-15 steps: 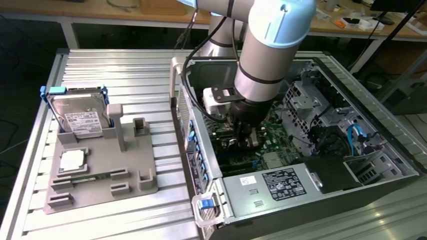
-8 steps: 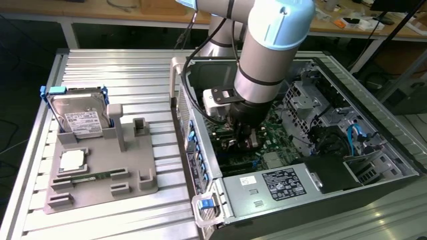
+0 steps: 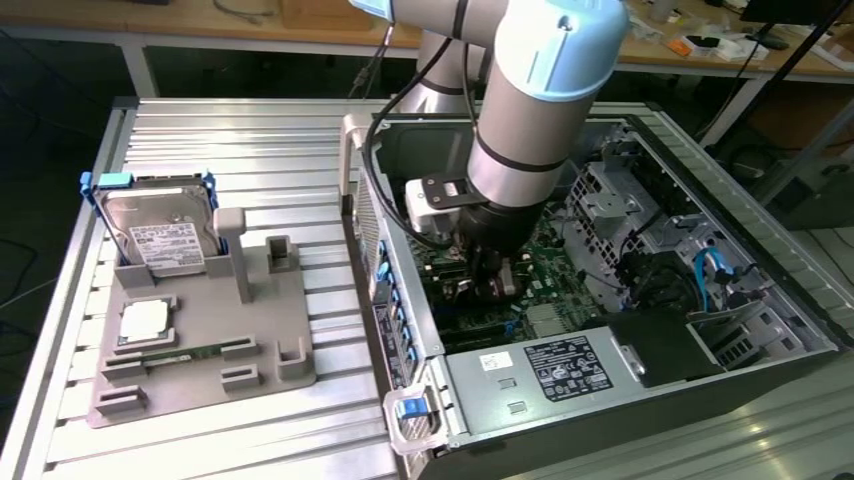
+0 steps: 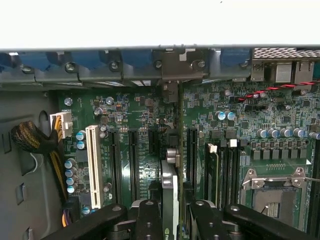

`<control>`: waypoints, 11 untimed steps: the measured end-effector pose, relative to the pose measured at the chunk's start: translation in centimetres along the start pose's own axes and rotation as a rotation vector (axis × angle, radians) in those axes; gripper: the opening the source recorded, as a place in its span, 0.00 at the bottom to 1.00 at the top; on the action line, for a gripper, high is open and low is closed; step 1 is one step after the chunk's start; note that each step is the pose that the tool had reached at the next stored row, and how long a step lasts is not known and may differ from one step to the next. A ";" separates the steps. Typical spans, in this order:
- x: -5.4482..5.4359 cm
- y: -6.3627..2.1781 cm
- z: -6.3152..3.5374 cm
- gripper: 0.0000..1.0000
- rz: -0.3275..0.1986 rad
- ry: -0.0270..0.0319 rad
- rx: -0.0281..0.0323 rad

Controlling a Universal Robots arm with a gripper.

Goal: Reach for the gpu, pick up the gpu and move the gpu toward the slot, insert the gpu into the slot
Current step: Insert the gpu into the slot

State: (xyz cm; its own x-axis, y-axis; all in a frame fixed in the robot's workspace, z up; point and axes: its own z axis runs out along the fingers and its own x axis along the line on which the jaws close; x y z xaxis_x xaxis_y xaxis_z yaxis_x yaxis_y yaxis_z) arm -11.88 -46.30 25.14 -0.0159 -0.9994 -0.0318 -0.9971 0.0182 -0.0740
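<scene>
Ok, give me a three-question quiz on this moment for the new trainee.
1. True or false: the gpu lies on the grey fixture beside the hard drive.
2. Pick one. The gripper is closed on: A) the hard drive, B) the gpu, C) nothing.
3. Fill in the blank: the arm reaches down into the open computer ____.

Key
1. False: the card is gripped edge-on over the motherboard.
2. B.
3. case.
</scene>
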 end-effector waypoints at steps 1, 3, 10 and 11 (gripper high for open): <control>0.0 0.00 0.06 0.27 0.000 0.0000 0.0001; 0.0 0.03 0.20 0.27 0.000 0.0001 -0.0002; 0.0 0.09 0.72 0.27 0.000 0.0001 -0.0002; 0.0 0.09 0.72 0.27 0.000 0.0001 -0.0002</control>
State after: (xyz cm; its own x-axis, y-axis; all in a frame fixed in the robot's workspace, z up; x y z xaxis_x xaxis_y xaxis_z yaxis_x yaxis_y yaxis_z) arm -11.92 -46.30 24.42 -0.0161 -0.9994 -0.0318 -0.9971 0.0184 -0.0737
